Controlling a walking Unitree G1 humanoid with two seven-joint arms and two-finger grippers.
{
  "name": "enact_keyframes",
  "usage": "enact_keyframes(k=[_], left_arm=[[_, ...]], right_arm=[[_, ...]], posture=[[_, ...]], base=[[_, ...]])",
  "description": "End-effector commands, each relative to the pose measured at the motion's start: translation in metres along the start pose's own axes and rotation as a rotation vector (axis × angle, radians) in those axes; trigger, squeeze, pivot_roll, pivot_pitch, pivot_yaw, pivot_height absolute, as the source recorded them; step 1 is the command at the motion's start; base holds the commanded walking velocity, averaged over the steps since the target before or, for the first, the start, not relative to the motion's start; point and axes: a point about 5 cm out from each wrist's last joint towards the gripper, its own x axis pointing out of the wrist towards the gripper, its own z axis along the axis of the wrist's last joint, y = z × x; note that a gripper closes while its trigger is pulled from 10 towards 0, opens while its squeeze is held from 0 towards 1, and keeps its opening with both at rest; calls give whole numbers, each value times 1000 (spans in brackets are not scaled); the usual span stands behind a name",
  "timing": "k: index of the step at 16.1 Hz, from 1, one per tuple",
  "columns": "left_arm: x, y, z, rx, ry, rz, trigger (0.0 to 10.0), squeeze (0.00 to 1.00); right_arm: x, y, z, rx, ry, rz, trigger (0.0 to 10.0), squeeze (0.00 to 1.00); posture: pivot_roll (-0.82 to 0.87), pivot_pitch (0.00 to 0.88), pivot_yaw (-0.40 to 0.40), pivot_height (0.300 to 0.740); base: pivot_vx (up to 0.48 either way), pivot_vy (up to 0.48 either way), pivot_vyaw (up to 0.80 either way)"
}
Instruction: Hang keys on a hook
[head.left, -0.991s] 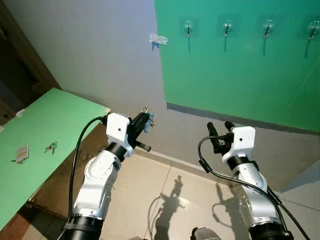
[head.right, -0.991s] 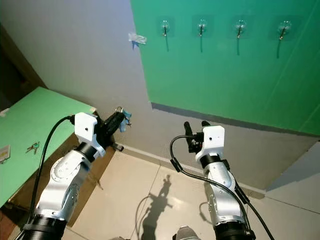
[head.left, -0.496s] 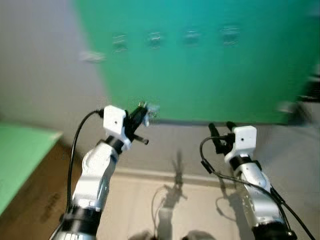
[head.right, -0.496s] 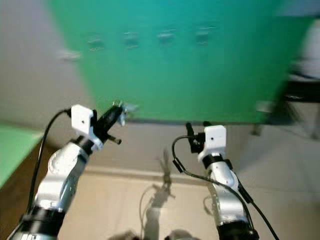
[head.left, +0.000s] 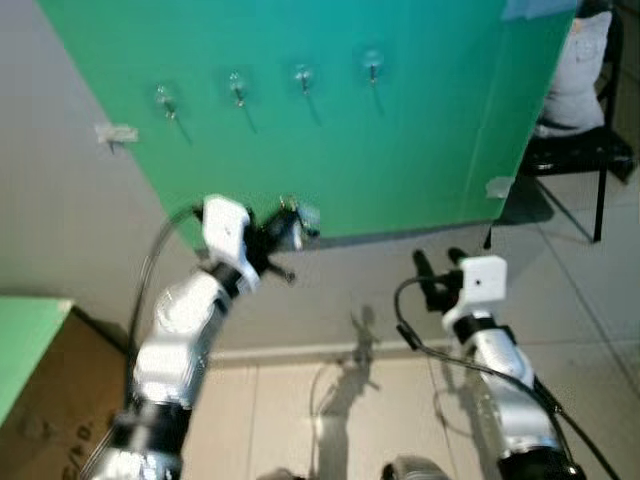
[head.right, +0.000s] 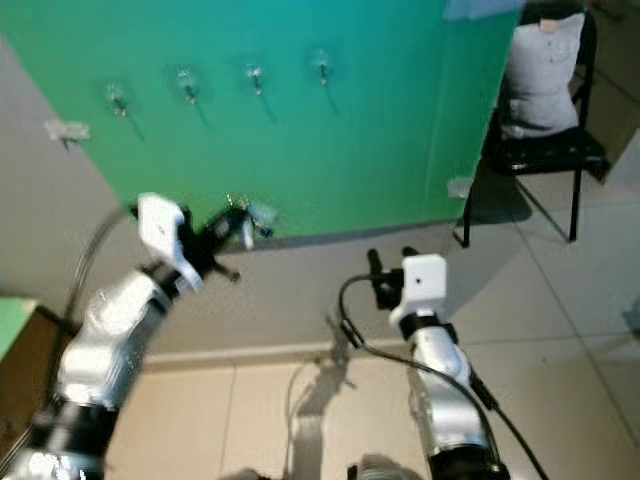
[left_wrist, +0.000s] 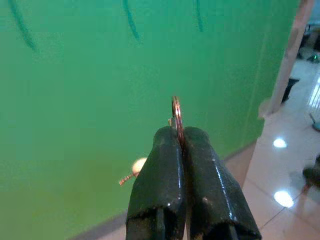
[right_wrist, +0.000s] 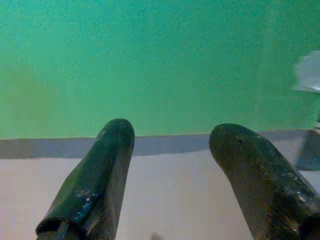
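My left gripper (head.left: 283, 226) is raised in front of the green wall panel (head.left: 400, 150) and is shut on a key ring (left_wrist: 176, 111). A small key (left_wrist: 132, 170) dangles beside the fingers, and pale keys (head.left: 305, 215) show at the gripper's tip. Several clear hooks run in a row high on the panel, from the leftmost hook (head.left: 165, 97) to the rightmost hook (head.left: 372, 66), all above and beyond the keys. My right gripper (head.left: 437, 266) is held lower to the right, open, with nothing between its fingers (right_wrist: 90, 192).
A black chair (head.left: 590, 150) with a grey cushion stands at the far right, past the panel's edge. A green table corner (head.left: 22, 335) and a brown box (head.left: 55, 425) lie at the lower left. Tiled floor (head.left: 350, 400) runs below the wall.
The camera has swung right: the table slid off to the left and the chair came into view. The left gripper still holds the keys, now in front of the green panel.
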Motion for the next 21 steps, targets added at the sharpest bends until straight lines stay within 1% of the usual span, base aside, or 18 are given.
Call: enact_keyframes(k=[1, 3, 4, 5, 7, 10, 12, 13, 15, 16, 19, 20, 21], left_arm=[[1, 4, 10, -7, -22, -11, 0, 0], [17, 10, 23, -125, -57, -71, 0, 0], [22, 11, 28, -168, -69, -101, 0, 0], [28, 13, 31, -190, -64, -143, 0, 0], [36, 20, 34, -218, -44, -196, 0, 0], [38, 23, 40, -264, -41, -268, 0, 0], [41, 29, 46, -295, -45, -305, 0, 0], [42, 32, 50, -293, -48, -323, 0, 0], [44, 36, 54, -249, -42, -331, 0, 0], [47, 43, 56, -204, -28, -306, 0, 0], [54, 51, 60, -135, -24, -240, 0, 0], [53, 54, 61, -80, -19, -225, 0, 0], [50, 55, 57, -28, -1, -195, 0, 0]], right_arm=[[2, 5, 1, -5, 5, 25, 10000, 0], [3, 7, 0, -10, 10, 44, 10000, 0], [4, 9, 1, -8, 10, 52, 10000, 0], [5, 11, 1, -3, 11, 63, 10000, 0], [5, 14, 0, -3, 17, 81, 10000, 0], [2, 15, -3, 0, 26, 82, 10000, 0], [1, 15, -5, 5, 32, 80, 10000, 0], [0, 16, -5, 7, 33, 82, 10000, 0], [-1, 17, -6, 16, 36, 86, 10000, 0], [-4, 18, -5, 17, 30, 96, 10000, 0], [-11, 16, -8, 14, 42, 98, 10000, 0], [-14, 16, -8, 9, 45, 99, 10000, 0], [-15, 15, -7, 5, 47, 94, 10000, 0]], posture=[[-250, 28, 142, 740], [-248, 22, 140, 740], [-252, 16, 140, 740], [-251, 11, 136, 740], [-260, 8, 142, 740], [-269, 5, 150, 740], [-273, 5, 154, 740], [-274, 8, 155, 740], [-274, 9, 156, 740], [-280, 15, 156, 740], [-297, 25, 156, 740], [-309, 28, 160, 740], [-312, 30, 164, 740]], base=[[0, 0, 0], [0, 0, 0], [0, 0, 0], [0, 0, 0], [0, 0, 0], [0, 0, 0], [0, 0, 0], [0, 0, 0], [0, 0, 0], [0, 0, 0], [0, 0, 0], [0, 0, 0], [0, 0, 0]])
